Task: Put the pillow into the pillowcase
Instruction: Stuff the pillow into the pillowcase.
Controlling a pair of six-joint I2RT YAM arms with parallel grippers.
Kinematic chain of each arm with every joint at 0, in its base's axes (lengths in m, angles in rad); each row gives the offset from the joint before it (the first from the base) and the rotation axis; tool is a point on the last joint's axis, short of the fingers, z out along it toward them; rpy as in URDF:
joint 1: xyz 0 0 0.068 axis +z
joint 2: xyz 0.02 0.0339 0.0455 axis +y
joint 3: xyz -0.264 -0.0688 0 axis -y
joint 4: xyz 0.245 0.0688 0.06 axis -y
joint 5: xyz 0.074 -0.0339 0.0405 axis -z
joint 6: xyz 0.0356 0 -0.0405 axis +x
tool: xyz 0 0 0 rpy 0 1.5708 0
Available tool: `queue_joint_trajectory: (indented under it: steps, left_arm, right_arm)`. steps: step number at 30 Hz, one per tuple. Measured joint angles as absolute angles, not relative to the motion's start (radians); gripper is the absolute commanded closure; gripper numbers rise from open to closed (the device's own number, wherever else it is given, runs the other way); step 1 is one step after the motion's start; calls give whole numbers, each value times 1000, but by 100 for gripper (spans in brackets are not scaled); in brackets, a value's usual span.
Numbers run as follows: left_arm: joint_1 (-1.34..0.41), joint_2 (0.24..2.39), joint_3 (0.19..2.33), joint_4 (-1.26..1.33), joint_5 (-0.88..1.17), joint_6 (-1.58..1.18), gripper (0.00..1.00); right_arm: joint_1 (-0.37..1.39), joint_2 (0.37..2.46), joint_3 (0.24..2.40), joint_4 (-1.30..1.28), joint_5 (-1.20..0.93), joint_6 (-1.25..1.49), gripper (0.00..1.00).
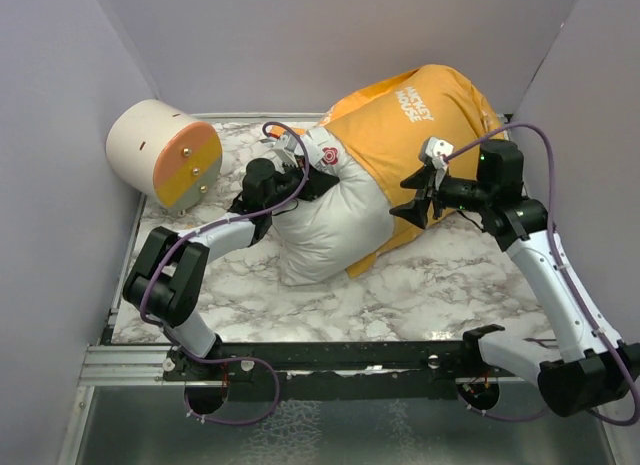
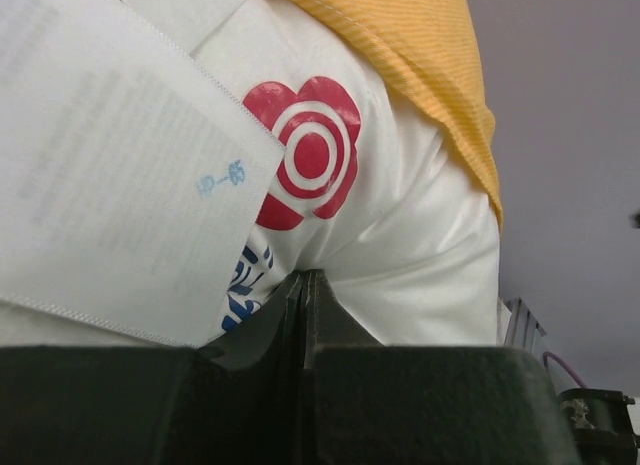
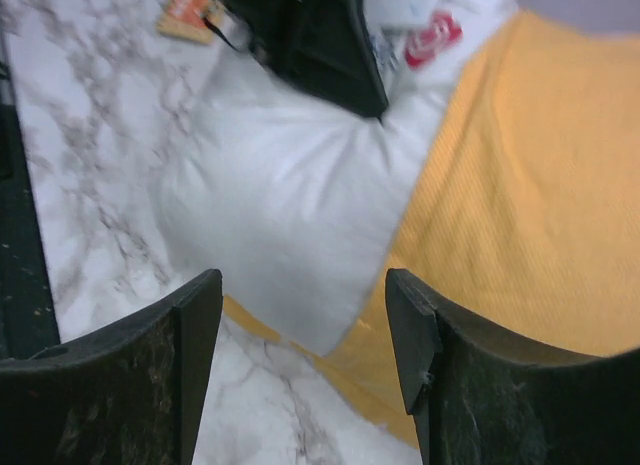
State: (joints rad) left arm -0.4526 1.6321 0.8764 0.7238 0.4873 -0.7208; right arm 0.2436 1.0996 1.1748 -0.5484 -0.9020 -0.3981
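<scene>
The white pillow lies on the marble table, its far end inside the orange pillowcase and its near half sticking out. My left gripper is shut on the pillow's fabric near the red flower print. In the left wrist view the closed tips pinch the white cloth beside a paper label, with the pillowcase hem above. My right gripper is open, with nothing between its fingers. It hovers over the pillow corner and the pillowcase.
A cream-and-orange cylinder lies at the back left corner. Purple walls close in the left, back and right sides. A black rail runs along the near edge. A small orange tag lies on the marble near the left gripper.
</scene>
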Motion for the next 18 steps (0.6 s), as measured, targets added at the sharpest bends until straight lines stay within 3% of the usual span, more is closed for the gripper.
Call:
queue_joint_trajectory:
  steps: [8,11,15,18]
  left_arm:
    - [-453,1635,876,735,495,-754,97]
    - [-453,1635,873,744,498,-761,97]
    - [-454,1635,870,751,500,-767,97]
    - [-456,1637,870,755,505,-771,97]
  right_arm:
    - [243,1258,1062,-516,-621,-402,41]
    - [243,1289,1062,-498,-585,-398,58]
    - [243,1296,1062,-476,-571,-395,89]
    - [243,1300,1062,-471,-585,-392,97]
